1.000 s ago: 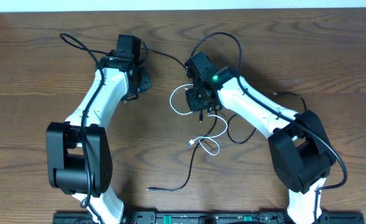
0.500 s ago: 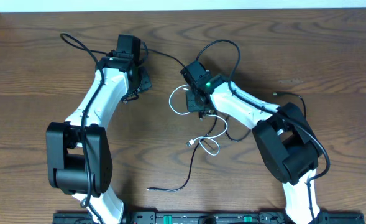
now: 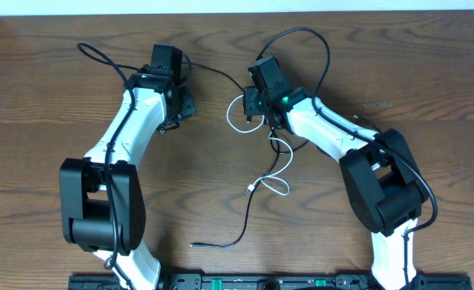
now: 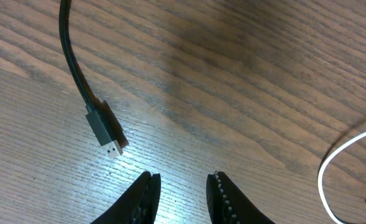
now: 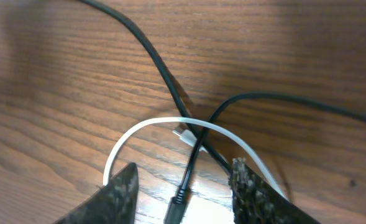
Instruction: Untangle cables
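Wood-grain desk (image 3: 51, 105) carries both cords. In my right wrist view, the right tool (image 5: 183, 186) has its fingers spread wide and pinches nothing. The white cable (image 5: 139, 126) arcs across the gap between them, one end of the arc by the left finger and the other passing beside the right finger. The black cable (image 5: 170, 81) runs diagonally across the white arc and meets it near a small white plug (image 5: 181, 134). A second black strand (image 5: 251, 95) crosses at the same spot; I cannot tell whether it is the same cord. Overhead, the white cable leaves this tool and ends in a small loop nearer the robot base. In my left wrist view, the left tool (image 4: 181, 200) has its fingers slightly apart and grips nothing. A black USB plug (image 4: 105, 130) lies flat on the desk just ahead and to one side, not touching it.
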You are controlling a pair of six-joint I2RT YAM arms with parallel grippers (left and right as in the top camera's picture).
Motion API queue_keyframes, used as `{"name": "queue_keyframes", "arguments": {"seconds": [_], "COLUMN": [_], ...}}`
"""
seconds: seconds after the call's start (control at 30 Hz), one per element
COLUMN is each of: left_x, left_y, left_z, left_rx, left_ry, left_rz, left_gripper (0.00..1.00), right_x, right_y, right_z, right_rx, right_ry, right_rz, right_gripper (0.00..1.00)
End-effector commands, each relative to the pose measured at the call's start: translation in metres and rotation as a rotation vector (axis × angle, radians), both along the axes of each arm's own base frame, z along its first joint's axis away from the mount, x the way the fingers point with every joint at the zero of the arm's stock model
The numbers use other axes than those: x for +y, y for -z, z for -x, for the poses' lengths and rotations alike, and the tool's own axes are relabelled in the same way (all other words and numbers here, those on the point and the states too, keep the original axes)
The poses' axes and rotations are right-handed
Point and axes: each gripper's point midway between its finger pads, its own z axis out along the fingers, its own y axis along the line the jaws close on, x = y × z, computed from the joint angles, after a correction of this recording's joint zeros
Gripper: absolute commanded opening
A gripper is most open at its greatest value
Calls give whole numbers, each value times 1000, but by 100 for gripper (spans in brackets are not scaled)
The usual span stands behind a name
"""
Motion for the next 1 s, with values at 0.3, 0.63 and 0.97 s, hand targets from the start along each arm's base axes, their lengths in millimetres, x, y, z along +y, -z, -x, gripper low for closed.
{"name": "queue_keyframes", "arguments": {"seconds": [0.3,0.63,0.97], "left_x": [1,1,1], "left_y": [8,8,8], "left_z": [3,3,3], "left_rx": [21,21,22], "left_ry": [-7,-7,-7], "left_rz": [-6,-6,-6], "left_gripper": [30,30,30], "right_x": [-89,-155,-230], "right_y": [1,28,61], "right_z": [-19,21,63], "right_rx": [21,200,351], "right_ry": [-27,57,157], "right_rz": [180,467,653], "right_gripper": [43,51,58]}}
